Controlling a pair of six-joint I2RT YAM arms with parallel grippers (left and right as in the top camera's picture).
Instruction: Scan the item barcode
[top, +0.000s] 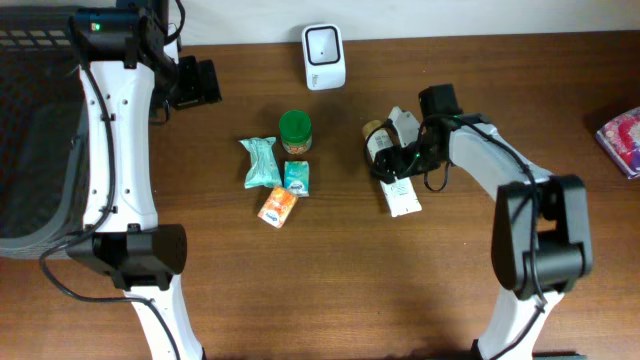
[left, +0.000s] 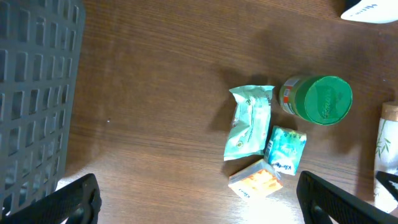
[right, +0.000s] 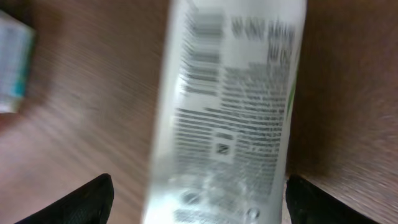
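**Scan Step: Presentation Pending**

The left gripper (left: 198, 186) hangs idle, its jaws spread wide and empty. The scanner (top: 324, 56) stands at the back of the counter (top: 300, 290). The white bottle (right: 230, 93) lies on the counter, barcode (right: 202, 56) upward, between the released jaws of the right gripper (right: 199, 190). Probable next move: grasp the bottle and turn the barcode toward the scanner.

Print, barcode on white tube (right: 227, 112) blurred; nothing legible.
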